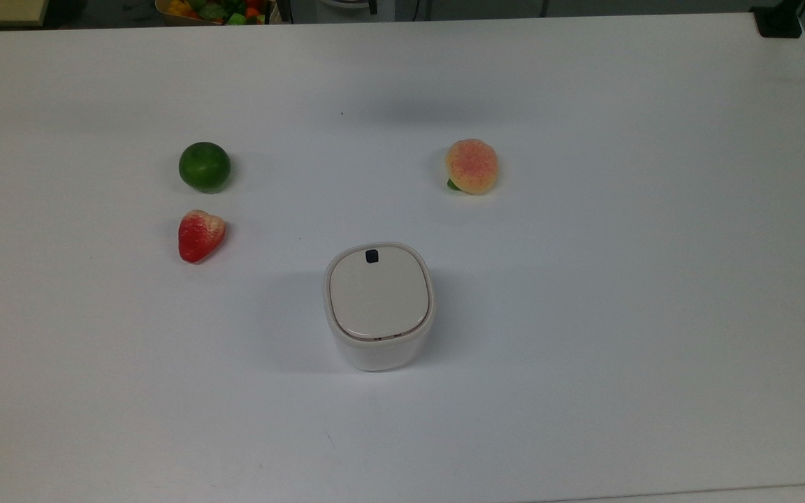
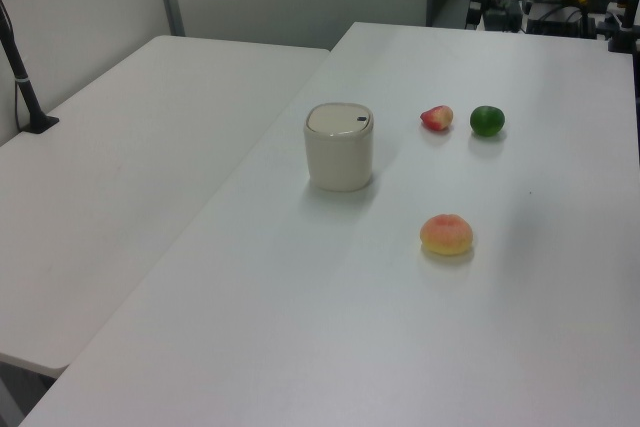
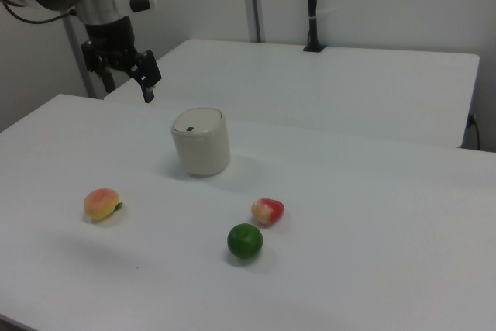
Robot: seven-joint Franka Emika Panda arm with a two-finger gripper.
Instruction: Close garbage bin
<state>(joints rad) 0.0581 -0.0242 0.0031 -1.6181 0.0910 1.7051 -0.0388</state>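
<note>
Risk looks slight: garbage bin (image 1: 379, 305) stands mid-desk (image 1: 654, 279) toward the top view's near edge with its lid (image 1: 379, 293) already flat, yet the raised claw (image 3: 138, 77), empty and wide open beyond it in the right view, could needlessly tip it.

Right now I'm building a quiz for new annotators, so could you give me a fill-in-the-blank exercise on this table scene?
1. The garbage bin has its beige lid lying flat, so the bin is ____.
2. In the top view, the strawberry lies directly below the green ____.
3. The small dark button sits on the bin's ____.
4. In the right view, the claw hangs above the table, holding ____.

Missing words: closed; lime; lid; nothing
</note>
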